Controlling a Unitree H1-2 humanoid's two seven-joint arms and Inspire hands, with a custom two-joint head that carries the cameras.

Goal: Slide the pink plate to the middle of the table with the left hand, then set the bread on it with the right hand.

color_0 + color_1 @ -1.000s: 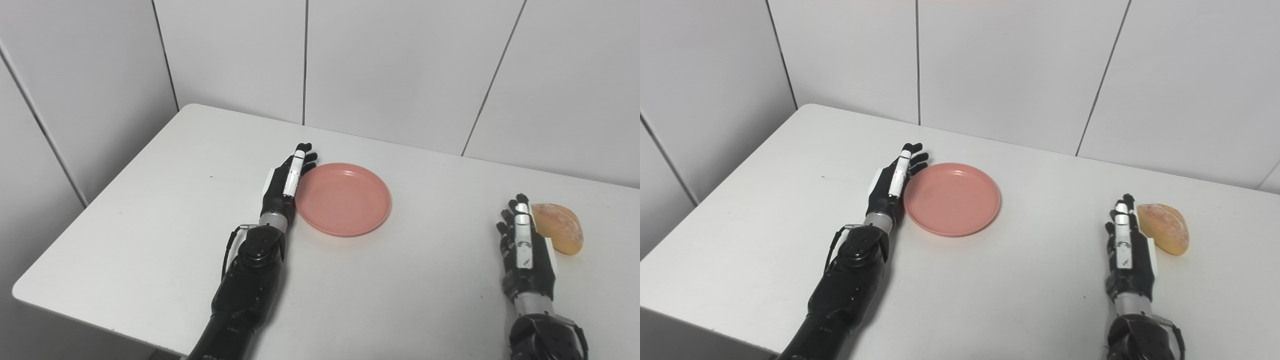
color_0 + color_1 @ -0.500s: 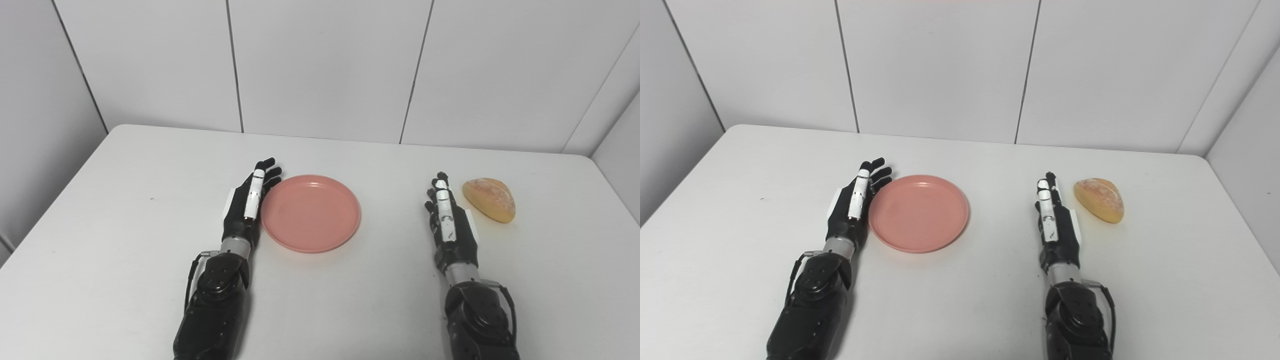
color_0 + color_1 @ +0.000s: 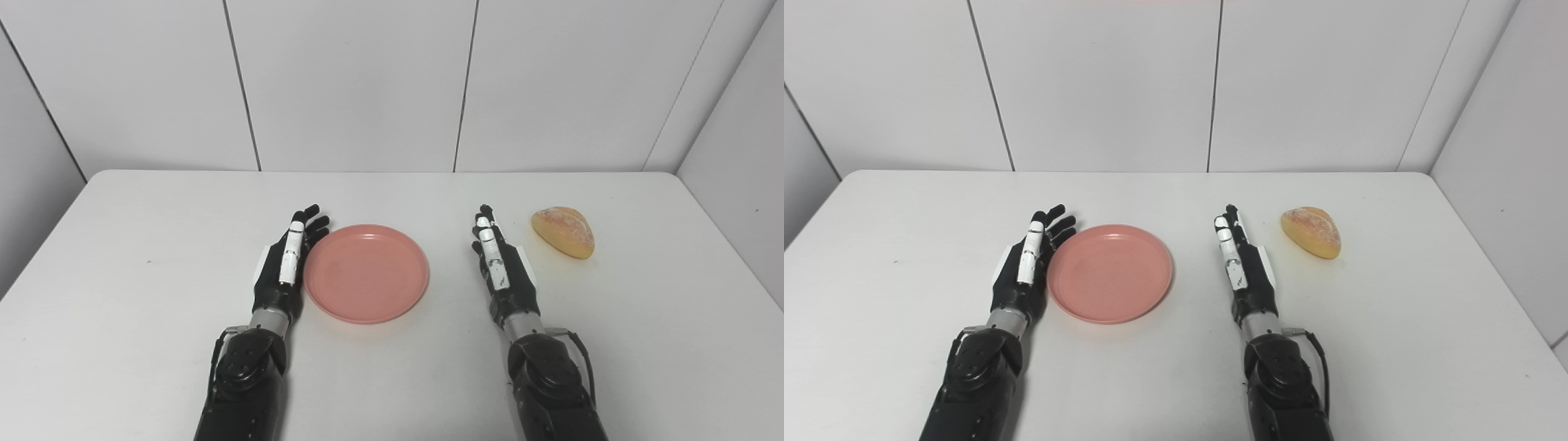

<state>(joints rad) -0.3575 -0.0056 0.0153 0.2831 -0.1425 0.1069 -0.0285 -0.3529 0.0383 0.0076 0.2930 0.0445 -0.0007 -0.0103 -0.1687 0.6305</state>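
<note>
A round pink plate [image 3: 366, 272] lies flat near the middle of the white table [image 3: 122, 257]. My left hand [image 3: 285, 266] stands on its edge just left of the plate's rim, fingers straight and apart, holding nothing. My right hand [image 3: 502, 272] stands on its edge to the right of the plate, open and empty, a gap of table between them. A golden bread roll [image 3: 564, 231] rests on the table to the right of and a little beyond the right hand, apart from it.
White panelled walls close in the table at the back [image 3: 355, 86] and at the right [image 3: 741, 153]. The table's left edge [image 3: 37, 245] runs off towards the near left.
The whole picture has shifted, so the camera has turned to the right; the bread and the table's right side now show fully. The left hand has pushed the plate to the right along the table, and the right hand has moved left, away from the bread.
</note>
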